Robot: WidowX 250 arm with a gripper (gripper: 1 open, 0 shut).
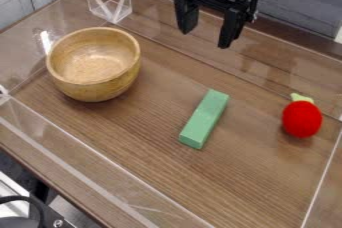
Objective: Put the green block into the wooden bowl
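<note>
The green block (pixel 206 118) lies flat on the wooden table, a mint-green bar angled slightly, right of centre. The wooden bowl (pixel 94 63) stands upright at the left with nothing showing inside it. My gripper (pixel 210 27) hangs at the back of the table, above and behind the block, well apart from it. Its dark fingers (pixel 187 17) are spread, and nothing sits between them.
A red strawberry-like toy (pixel 302 118) rests near the right edge. A clear plastic piece (pixel 110 5) stands at the back left. Low transparent walls (pixel 160 207) run along the table's edges.
</note>
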